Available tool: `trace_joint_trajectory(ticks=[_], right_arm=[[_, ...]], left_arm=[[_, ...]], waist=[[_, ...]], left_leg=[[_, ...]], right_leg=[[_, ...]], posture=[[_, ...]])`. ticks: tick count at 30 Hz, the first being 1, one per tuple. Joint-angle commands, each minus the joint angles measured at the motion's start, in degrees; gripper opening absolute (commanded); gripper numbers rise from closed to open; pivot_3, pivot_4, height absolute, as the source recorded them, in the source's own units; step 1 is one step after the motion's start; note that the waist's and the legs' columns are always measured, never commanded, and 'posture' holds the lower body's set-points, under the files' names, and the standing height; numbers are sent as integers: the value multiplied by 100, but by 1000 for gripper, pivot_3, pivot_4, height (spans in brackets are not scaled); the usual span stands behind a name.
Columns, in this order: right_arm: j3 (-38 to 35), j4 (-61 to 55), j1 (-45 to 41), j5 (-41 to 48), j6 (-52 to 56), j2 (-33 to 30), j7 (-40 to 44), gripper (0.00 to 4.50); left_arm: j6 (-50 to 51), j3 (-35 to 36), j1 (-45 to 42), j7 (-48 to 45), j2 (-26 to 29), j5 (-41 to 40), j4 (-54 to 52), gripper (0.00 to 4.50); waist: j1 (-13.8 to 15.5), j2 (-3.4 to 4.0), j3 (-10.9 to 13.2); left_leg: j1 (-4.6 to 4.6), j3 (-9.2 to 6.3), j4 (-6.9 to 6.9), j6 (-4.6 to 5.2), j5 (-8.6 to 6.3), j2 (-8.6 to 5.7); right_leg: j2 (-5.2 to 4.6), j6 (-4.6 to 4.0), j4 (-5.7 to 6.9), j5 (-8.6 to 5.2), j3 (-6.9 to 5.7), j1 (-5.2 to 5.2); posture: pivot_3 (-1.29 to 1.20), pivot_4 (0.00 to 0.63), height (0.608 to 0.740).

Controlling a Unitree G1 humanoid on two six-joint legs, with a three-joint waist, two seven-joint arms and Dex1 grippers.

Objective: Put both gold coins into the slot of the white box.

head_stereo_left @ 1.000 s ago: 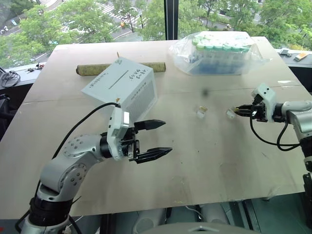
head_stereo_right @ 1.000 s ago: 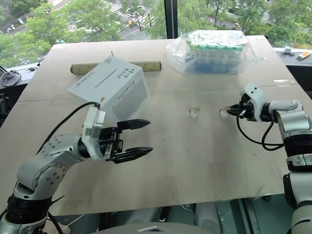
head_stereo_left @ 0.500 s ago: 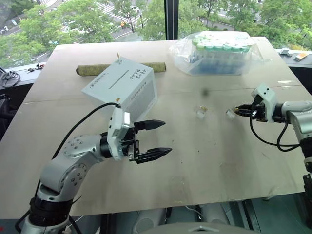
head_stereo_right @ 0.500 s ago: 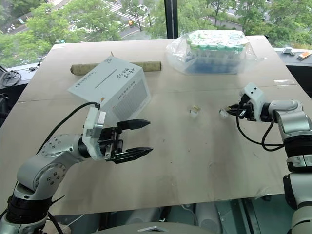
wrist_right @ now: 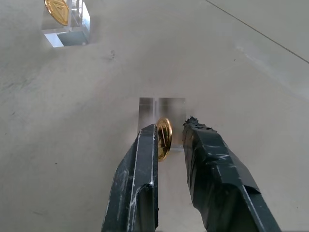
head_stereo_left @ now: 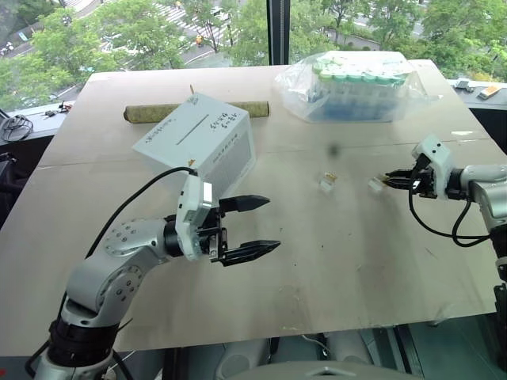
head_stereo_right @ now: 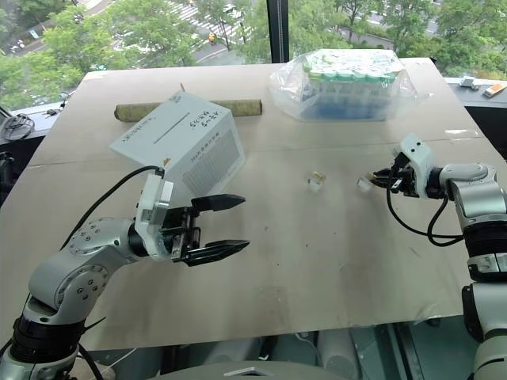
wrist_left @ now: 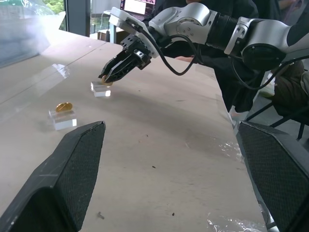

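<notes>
Only the right arm has moved slightly since a second ago. Right tool point(wrist_right: 171, 137), narrowly parted, brackets one gold coin point(wrist_right: 164, 137) standing on its clear block point(wrist_right: 161, 108); left tool point(head_stereo_left: 257, 226) hangs wide open near the white box point(head_stereo_left: 202, 142). Only one finger touches the coin, so closing could tip it onto the tabletop point(head_stereo_left: 356, 261).

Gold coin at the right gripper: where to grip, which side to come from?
Pinch the small round gold coin across its two flat faces, coming in edge-on over its rim. It stands on edge on the small clear plastic block, so both faces are exposed. The right gripper straddles it that way, jaws not yet closed.
</notes>
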Motion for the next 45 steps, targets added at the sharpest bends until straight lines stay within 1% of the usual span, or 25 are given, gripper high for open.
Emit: trace_joint_trajectory(ticks=[1, 7, 10, 11, 23, 38, 45], right_arm=[[-189, -158, -2, 40, -58, -130, 63, 915], [-181, -142, 3, 26, -59, -112, 69, 915], [-186, -164, 5, 38, -35, -109, 74, 160], [-188, -168, 2, 41, -26, -110, 78, 63], [-235, -332, 3, 105, 182, -110, 111, 63], [-137, -325, -59, 0, 168, 29, -24, 63], [-46, -272, -64, -121, -34, 118, -65, 63]], left_arm=[[-3, 53, -49, 24, 20, -87, -215, 4500], [8, 46, -60, 61, 6, -90, -226, 4500], [4, 37, -54, 73, 2, -87, -227, 4500], [2, 33, -54, 73, 1, -85, -223, 4500], [-11, -13, -86, 99, -73, -58, -185, 4500], [-39, -40, -43, 129, -103, -22, -221, 4500], [-67, -42, -19, 128, -109, -7, -238, 4500]], waist=[[0, 0, 0], [0, 0, 0], [0, 0, 0], [0, 0, 0], [0, 0, 0], [-2, 0, 0], [-3, 0, 0]], left_leg=[[0, 0, 0, 0, 0, 0], [0, 0, 0, 0, 0, 0], [0, 0, 0, 0, 0, 0], [0, 0, 0, 0, 0, 0], [0, 0, 0, 0, 0, 0], [0, 0, 1, 0, 0, 0], [0, 0, 1, 0, 0, 0]], right_leg=[[0, 0, 0, 0, 0, 0], [0, 0, 0, 0, 0, 0], [0, 0, 0, 0, 0, 0], [0, 0, 0, 0, 0, 0], [0, 0, 0, 0, 0, 0], [0, 0, 0, 0, 0, 0], [0, 0, 1, 0, 0, 0]], posture=[[0, 150, 740], [0, 150, 740], [0, 150, 740], [0, 150, 740], [0, 150, 740], [0, 150, 740], [0, 150, 740]])
